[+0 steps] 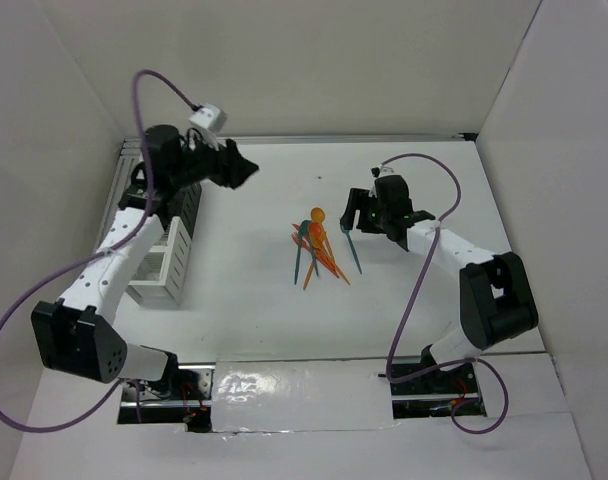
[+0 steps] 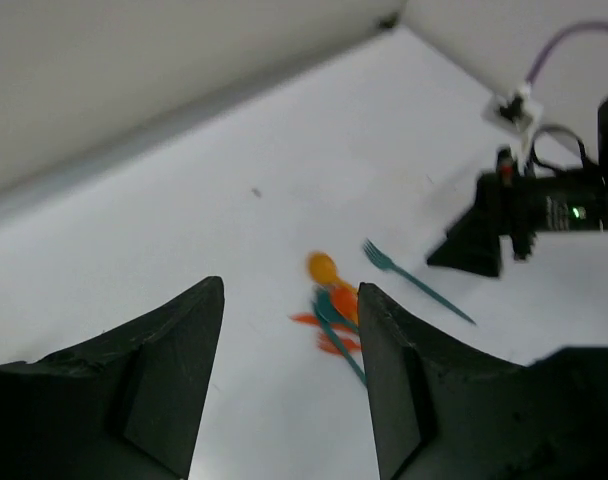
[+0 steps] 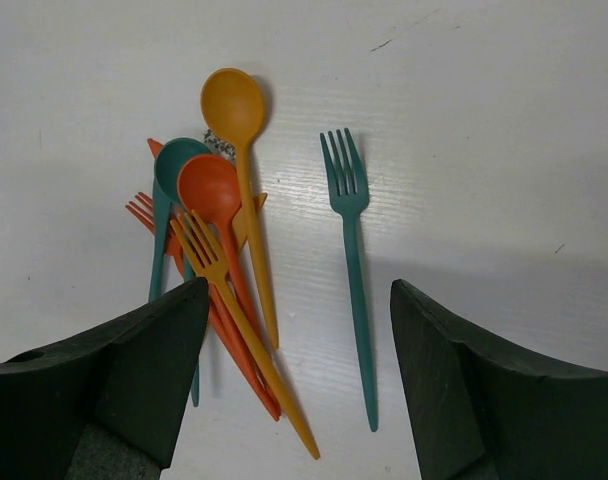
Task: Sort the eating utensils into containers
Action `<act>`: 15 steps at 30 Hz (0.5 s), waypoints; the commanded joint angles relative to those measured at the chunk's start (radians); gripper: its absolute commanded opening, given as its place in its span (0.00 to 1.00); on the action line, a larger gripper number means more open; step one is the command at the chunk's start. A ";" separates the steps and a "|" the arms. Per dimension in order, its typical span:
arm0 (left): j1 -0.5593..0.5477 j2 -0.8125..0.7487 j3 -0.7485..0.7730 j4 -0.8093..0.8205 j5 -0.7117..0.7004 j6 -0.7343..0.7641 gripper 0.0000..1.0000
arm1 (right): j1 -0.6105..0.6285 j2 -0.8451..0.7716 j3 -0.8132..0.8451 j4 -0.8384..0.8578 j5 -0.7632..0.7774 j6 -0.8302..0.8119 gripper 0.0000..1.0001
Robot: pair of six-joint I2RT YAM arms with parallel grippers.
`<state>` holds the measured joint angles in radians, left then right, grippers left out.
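Both open, empty: left end effector (image 2: pixel 289 300), right end effector (image 3: pixel 297 300); centre right astride lone teal fork (image 3: pixel 354 260) handle, clear of pile (image 3: pixel 212 262)

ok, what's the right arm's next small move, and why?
Probably lower the right gripper straight onto the teal fork and close. Its jaws are open and empty, and in the wrist view the fork's handle lies within their gap. The fork also lies alone, apart from the overlapping pile, so it looks like the cleanest pick.
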<state>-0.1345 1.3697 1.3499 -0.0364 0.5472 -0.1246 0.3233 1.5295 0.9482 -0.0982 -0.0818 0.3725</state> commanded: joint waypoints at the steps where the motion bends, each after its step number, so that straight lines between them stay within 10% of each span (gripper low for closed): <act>1: -0.097 0.031 -0.070 -0.166 -0.177 -0.122 0.67 | 0.003 -0.012 0.032 -0.005 0.034 -0.023 0.79; 15: -0.462 0.422 0.005 -0.353 -0.458 -0.286 0.62 | -0.013 -0.109 -0.057 -0.014 0.088 0.017 0.80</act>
<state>-0.5453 1.7542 1.2804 -0.3592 0.1719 -0.3668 0.3161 1.4746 0.9020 -0.1074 -0.0219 0.3805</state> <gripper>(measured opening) 0.619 0.794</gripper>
